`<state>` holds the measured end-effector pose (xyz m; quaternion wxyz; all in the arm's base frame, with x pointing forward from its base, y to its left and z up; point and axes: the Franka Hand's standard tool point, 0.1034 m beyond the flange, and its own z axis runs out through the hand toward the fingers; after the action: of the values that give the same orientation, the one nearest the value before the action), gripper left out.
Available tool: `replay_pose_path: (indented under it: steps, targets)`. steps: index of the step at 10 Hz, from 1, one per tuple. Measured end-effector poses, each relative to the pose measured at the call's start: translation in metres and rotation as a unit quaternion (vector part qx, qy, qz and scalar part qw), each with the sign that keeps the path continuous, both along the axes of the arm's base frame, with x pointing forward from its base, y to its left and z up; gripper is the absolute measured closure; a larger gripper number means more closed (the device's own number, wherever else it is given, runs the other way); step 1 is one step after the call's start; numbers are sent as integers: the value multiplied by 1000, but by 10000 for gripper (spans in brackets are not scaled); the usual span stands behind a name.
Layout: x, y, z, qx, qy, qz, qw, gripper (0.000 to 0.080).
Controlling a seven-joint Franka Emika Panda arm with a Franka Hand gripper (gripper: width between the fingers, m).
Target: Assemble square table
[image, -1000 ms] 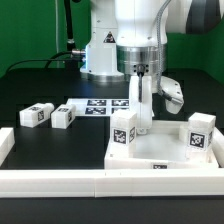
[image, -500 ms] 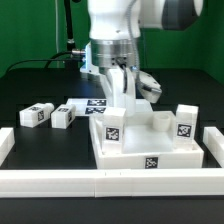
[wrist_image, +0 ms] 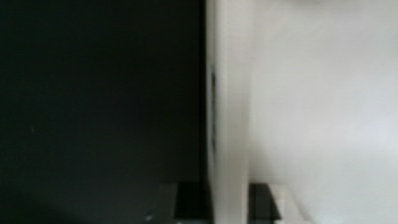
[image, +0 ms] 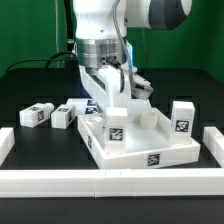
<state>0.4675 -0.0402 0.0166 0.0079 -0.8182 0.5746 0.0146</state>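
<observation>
The square table's white panel [image: 150, 146] lies on the black table, turned at a slant. Two tag-marked leg posts stand upright in its corners, one near the front [image: 117, 128] and one at the exterior view's right [image: 182, 117]. My gripper [image: 118, 93] reaches down at the panel's far side, shut on its raised rim. In the wrist view the white rim [wrist_image: 226, 90] runs up between the two dark fingers [wrist_image: 192, 202], and the panel's surface [wrist_image: 311, 100] fills one side. Two loose leg posts [image: 38, 114] [image: 63, 117] lie at the exterior view's left.
Long white border rails run along the front [image: 110, 181] and stand at both sides [image: 5, 146] [image: 213, 146]. The marker board [image: 82, 104] lies behind the panel, mostly hidden by the arm. The arm's base [image: 100, 40] stands at the back.
The gripper has moved toward the exterior view's left, dragging and turning the panel with its two posts along. The loose posts have stayed put.
</observation>
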Motion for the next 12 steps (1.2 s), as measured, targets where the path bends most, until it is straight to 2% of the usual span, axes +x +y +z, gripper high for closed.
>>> replay_pose_path:
  steps: [3,6,9,11,12]
  targets:
    - [10,-6,4,1,5,184,983,742]
    - [10,-10,4,-2,4,270,963,742]
    - [12,-10,2,-5,8,383,924,742]
    - [24,5,2,-12,11,462,887,742]
    - [26,14,1,-11,9,470,883,742]
